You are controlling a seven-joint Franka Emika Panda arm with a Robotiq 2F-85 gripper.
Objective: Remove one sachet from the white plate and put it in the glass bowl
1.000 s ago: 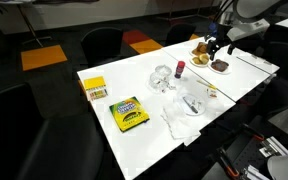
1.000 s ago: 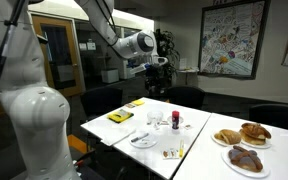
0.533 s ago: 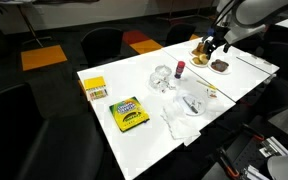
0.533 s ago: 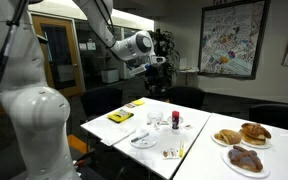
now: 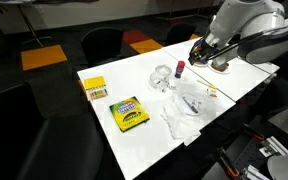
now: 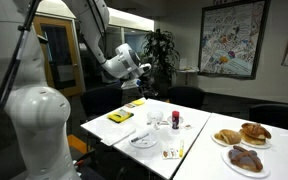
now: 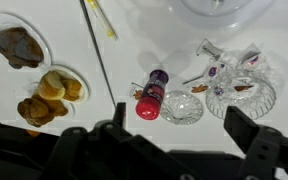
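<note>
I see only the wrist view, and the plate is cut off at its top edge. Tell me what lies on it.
Observer: In an exterior view the plate holds a utensil.
Operator: Name anything crowding it.
Observer: A crumpled white wrapper lies close beside the plate, toward the table's near edge.
Operator: Give me the tool's height.
Observer: The tool hangs well above the table, nowhere near plate level.
</note>
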